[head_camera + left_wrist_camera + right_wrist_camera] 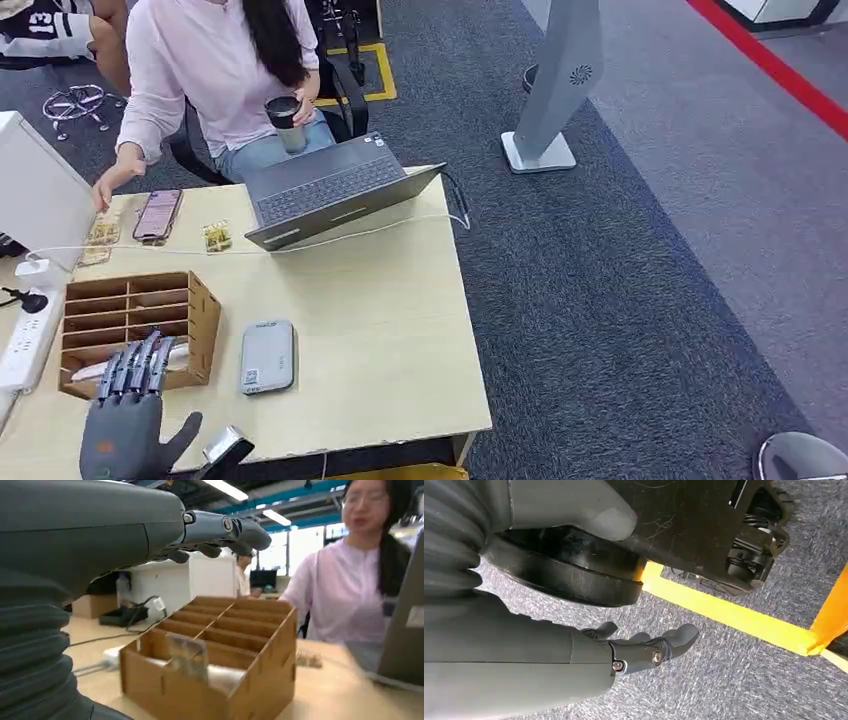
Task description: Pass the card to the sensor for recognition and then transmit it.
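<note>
Hovering over the near edge of the brown wooden slotted organizer box (137,325), the left hand (128,410) has its fingers spread, holding nothing. A pale card (187,655) stands in the box's front slot. The right hand (644,647) hangs empty, fingers loosely extended, over grey carpet (704,680).

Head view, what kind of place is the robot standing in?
Probably an office or reception-style work area: a wooden desk with an open laptop, a person seated behind it, grey carpet with floor tape, and a wooden card organizer by the left hand.
</note>
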`<control>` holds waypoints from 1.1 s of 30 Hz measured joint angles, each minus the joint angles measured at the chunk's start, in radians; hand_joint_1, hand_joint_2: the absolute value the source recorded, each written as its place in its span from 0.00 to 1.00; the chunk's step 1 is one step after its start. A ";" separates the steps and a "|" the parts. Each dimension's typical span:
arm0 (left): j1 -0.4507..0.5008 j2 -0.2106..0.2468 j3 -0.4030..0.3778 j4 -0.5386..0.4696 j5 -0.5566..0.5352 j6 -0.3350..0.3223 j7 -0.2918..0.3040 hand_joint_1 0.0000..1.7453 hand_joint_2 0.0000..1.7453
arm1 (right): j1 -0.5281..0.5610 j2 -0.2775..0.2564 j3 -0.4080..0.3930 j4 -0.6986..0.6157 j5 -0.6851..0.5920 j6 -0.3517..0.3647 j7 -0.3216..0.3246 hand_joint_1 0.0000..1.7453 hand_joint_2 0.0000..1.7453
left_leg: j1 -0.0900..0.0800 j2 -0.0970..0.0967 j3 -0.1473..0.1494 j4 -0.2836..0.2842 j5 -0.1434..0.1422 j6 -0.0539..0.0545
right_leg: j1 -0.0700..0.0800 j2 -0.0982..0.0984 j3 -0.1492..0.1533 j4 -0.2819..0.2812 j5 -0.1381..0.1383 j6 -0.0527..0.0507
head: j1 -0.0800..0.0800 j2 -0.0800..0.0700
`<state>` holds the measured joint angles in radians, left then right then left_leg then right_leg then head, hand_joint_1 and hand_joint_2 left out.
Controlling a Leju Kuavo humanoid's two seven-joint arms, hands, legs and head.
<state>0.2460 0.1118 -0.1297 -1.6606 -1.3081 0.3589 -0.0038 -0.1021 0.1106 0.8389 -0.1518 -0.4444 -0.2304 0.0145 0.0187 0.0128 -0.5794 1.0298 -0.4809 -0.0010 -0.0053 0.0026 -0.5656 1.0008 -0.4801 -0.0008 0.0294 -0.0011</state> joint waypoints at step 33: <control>-0.143 0.032 0.069 0.110 0.037 -0.130 0.037 0.00 1.00 | -0.004 0.002 0.009 0.000 0.022 0.012 0.015 0.00 1.00 | 0.000 -0.001 0.000 0.000 0.001 0.000 | 0.000 -0.001 0.001 0.000 0.000 0.000 | 0.000 0.000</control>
<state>0.1027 0.1438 -0.0603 -1.5507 -1.2715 0.2293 0.0332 -0.1058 0.1129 0.8476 -0.1518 -0.4223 -0.2186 0.0294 0.0185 0.0120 -0.5791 1.0301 -0.4802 -0.0013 -0.0054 0.0017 -0.5644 1.0008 -0.4799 -0.0007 0.0294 -0.0011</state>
